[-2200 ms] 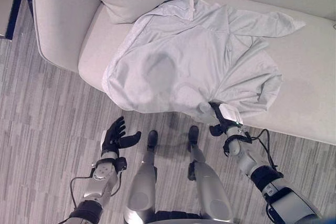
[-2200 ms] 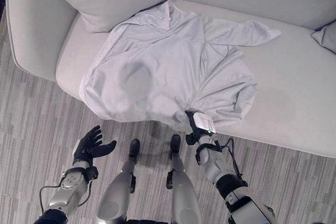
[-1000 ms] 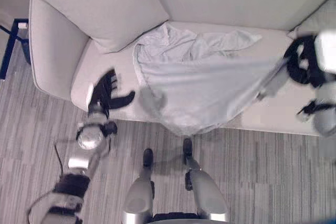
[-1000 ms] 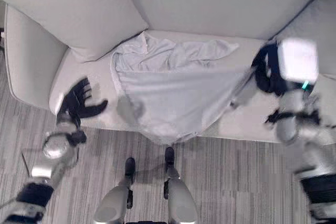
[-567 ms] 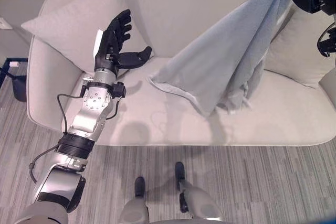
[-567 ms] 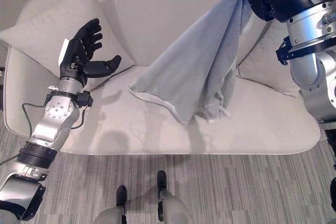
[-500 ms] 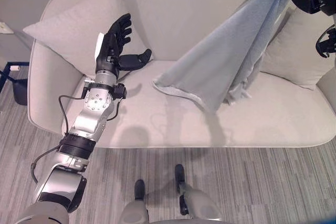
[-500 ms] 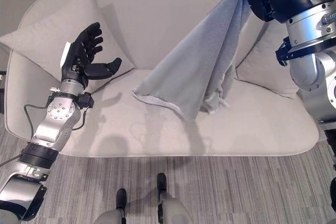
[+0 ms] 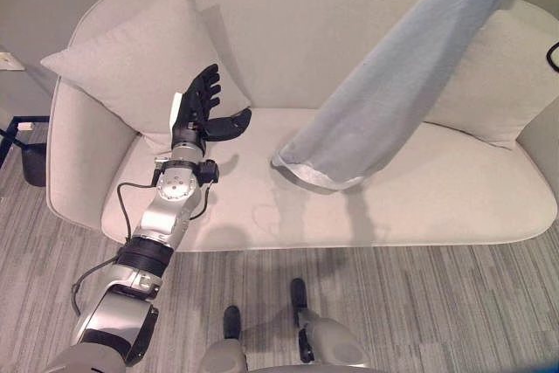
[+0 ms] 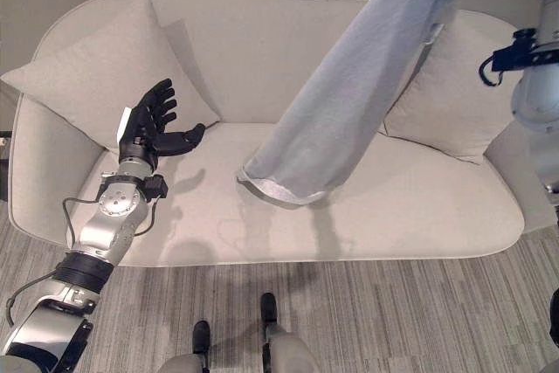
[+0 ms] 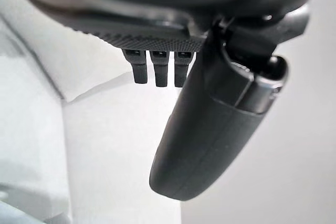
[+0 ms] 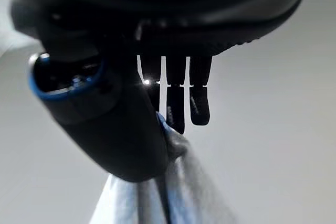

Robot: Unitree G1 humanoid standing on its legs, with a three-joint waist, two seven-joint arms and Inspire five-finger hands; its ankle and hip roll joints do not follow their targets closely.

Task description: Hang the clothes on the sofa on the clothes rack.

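Garment [image 9: 393,93] hangs in air above sofa [image 9: 262,207], lower hem just clear of seat, top pinched in right robot hand [image 12: 168,103]. Going left to right: left cushion [image 9: 131,67]; left robot hand [image 9: 199,115] over seat, fingers spread, holding nothing; hanging garment; right cushion [image 10: 437,93]. Step in hand: lift-off from sofa looks complete. Next likely: bring left hand in to grasp garment, keeping pinch firm, hem clear of seat.

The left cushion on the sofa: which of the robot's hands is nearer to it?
Left. The left hand hovers open just beside the cushion; the right hand is raised far off, pinching the shirt.
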